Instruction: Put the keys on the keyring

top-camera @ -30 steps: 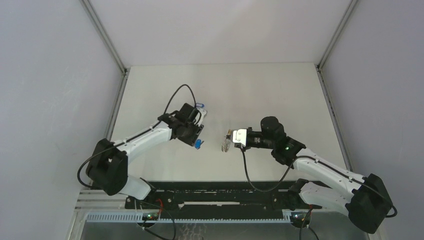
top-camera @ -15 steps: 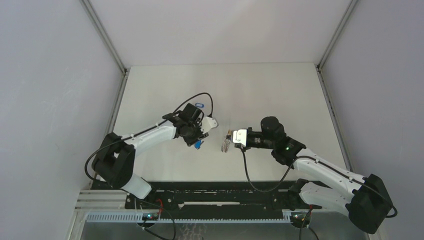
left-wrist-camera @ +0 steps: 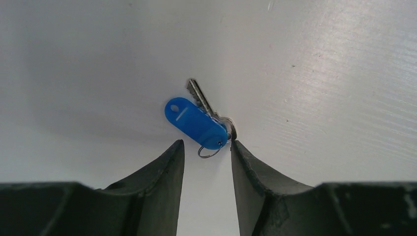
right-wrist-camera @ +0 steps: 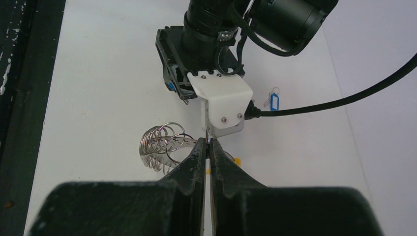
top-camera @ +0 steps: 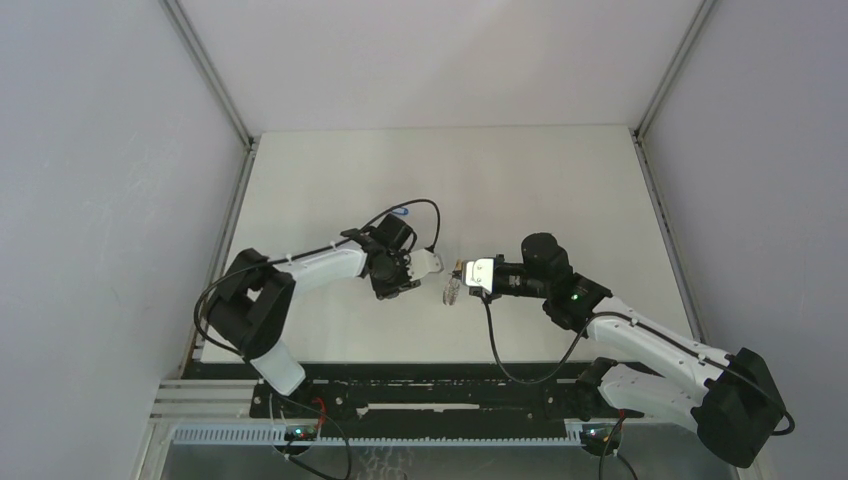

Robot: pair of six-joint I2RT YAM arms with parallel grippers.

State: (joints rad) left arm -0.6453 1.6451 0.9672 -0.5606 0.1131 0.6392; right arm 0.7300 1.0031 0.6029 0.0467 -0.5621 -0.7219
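Note:
In the left wrist view one key (left-wrist-camera: 202, 100) with a blue tag (left-wrist-camera: 195, 122) lies flat on the white table. My left gripper (left-wrist-camera: 207, 146) is open, its fingertips just short of the tag's small ring, one on either side; the right fingertip (left-wrist-camera: 236, 147) is by the key's head. In the top view this gripper (top-camera: 397, 282) covers that key. A second blue-tagged key (top-camera: 401, 211) lies behind the left arm and also shows in the right wrist view (right-wrist-camera: 274, 102). My right gripper (right-wrist-camera: 207, 142) is shut on the keyring (right-wrist-camera: 160, 140), a silvery loop strung with small rings, held near the table centre (top-camera: 452, 285).
The left arm's black cable (top-camera: 418, 208) loops over the table above the second key. The left wrist's white camera mount (right-wrist-camera: 222, 104) sits close in front of my right fingertips. A black rail (top-camera: 420, 372) runs along the table's near edge.
My left arm has swung its wrist to the right, toward the centre, and the gripper now sits over the blue-tagged key. The right arm and the keyring have not moved.

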